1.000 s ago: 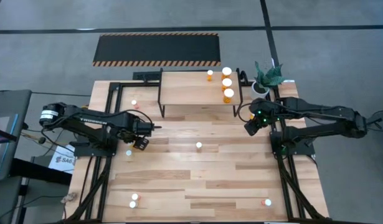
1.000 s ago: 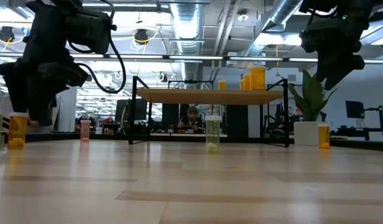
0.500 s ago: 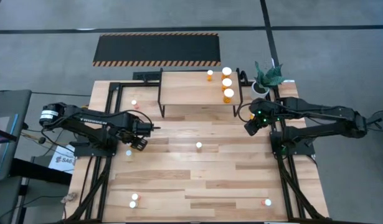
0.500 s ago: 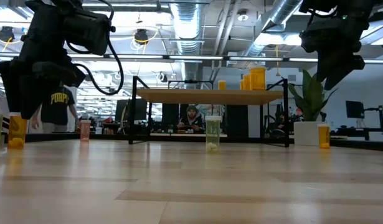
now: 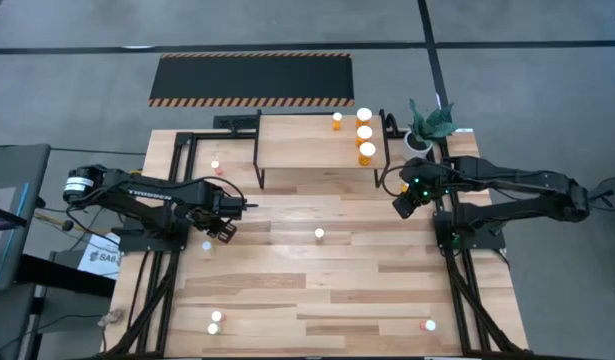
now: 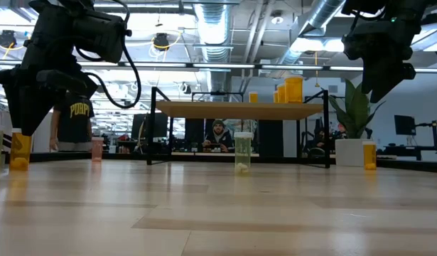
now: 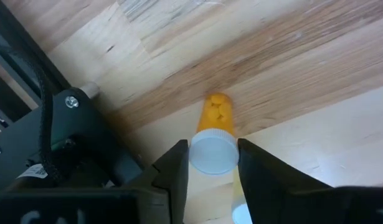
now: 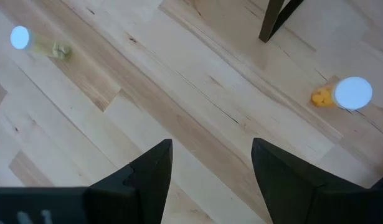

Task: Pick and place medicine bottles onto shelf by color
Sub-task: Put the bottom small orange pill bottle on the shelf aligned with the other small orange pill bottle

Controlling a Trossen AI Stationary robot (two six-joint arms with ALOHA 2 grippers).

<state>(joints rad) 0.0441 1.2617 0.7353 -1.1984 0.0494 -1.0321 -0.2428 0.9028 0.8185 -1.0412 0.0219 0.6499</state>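
A small orange medicine bottle (image 7: pixel 216 118) with a white cap stands upright on the wooden table near its left edge, and also shows in the low view (image 6: pixel 19 151). My left gripper (image 7: pixel 213 155) hangs right over it, shut on its cap; in the high view (image 5: pixel 222 232) the gripper hides it. My right gripper (image 5: pixel 399 208) hovers open above the table's right side, holding nothing. The shelf (image 5: pixel 307 150) at the far middle carries three larger orange bottles (image 5: pixel 365 133) and a small one (image 5: pixel 337 120). My left gripper pinches the orange bottle's white cap (image 7: pixel 197 155) between its two fingers, one finger on each side of the cap. The fingers come from above, pointing down. The bottle stands upright with its base on the table.
Loose bottles stand about: a pale one mid-table (image 5: pixel 319 234), one beside my left gripper (image 5: pixel 206 245), a pink one at far left (image 5: pixel 215 165), two near the front left (image 5: pixel 214 322), one at front right (image 5: pixel 428 325). A potted plant (image 5: pixel 427 125) stands right of the shelf.
My left gripper has drawn its fingers together around the orange bottle's cap and taken hold of it. The bottle stays upright where it stood. Behind the table a person has walked across the room.
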